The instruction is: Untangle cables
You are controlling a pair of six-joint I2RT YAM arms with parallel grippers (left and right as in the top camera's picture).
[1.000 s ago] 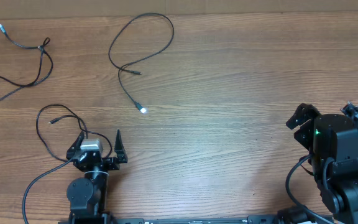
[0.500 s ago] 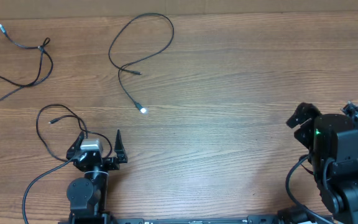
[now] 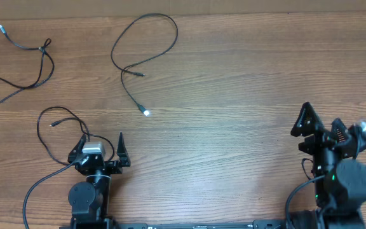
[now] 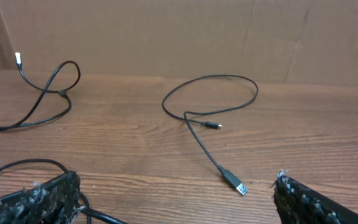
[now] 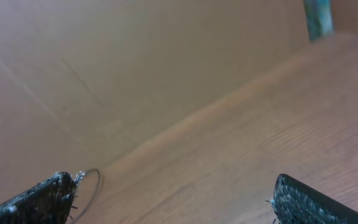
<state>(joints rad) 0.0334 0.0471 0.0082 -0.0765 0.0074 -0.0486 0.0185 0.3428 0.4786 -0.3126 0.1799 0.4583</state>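
Three thin black cables lie apart on the wooden table. One (image 3: 175,35) forms a loop at the top centre, its bright plug tip (image 3: 146,112) pointing down; it also shows in the left wrist view (image 4: 229,176). A second cable (image 3: 43,46) lies at the top left, crossed over itself; it also shows in the left wrist view (image 4: 61,93). A third cable (image 3: 61,109) curls beside my left gripper (image 3: 101,143), which is open and empty, well above the table (image 4: 176,196). My right gripper (image 3: 321,123) is open and empty at the right (image 5: 176,193), far from all cables.
A cardboard wall (image 4: 185,37) stands along the table's far edge. The right wrist view is blurred; it shows the wall, bare wood, a thin dark arc (image 5: 97,180) by the left finger, and a greenish strip (image 5: 317,18) at the top right.
My right arm has turned and tipped forward, so both its fingers now point up the table. The left arm and the cables have not moved.
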